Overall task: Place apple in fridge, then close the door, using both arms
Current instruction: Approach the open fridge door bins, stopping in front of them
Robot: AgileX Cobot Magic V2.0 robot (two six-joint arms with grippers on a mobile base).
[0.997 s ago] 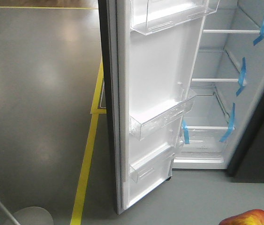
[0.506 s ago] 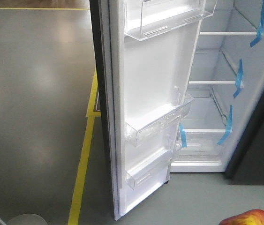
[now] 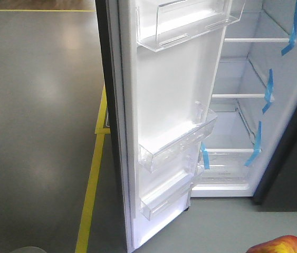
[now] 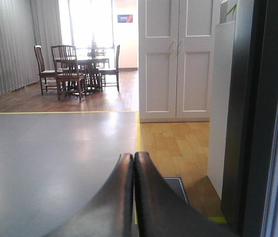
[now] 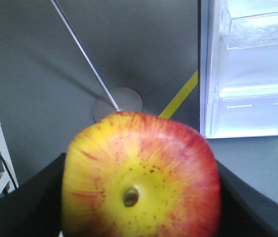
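The red and yellow apple [image 5: 141,177] fills the right wrist view, dimple facing the camera, with my right gripper [image 5: 141,200] shut on it, black fingers [image 5: 30,202] at both sides. Its top peeks in at the front view's bottom right corner as the apple [image 3: 283,245]. The fridge [image 3: 243,121] stands open, showing white shelves and blue tape strips. Its door [image 3: 164,105] swings out toward me, white lining and clear bins showing. My left gripper [image 4: 133,157] is shut on nothing, held level high over the grey floor, left of the door's dark edge [image 4: 250,123].
A yellow tape line [image 3: 90,190] runs along the floor left of the door. A round grey base with a thin pole [image 5: 117,103] stands on the floor. White double doors [image 4: 176,59] and a dining table with chairs [image 4: 77,69] lie far off. A dark grey panel [image 3: 290,174] borders the fridge's right.
In the front view the door and fridge have shifted left and grown a little larger. The round base has slid almost out at the bottom left. The apple stays held.
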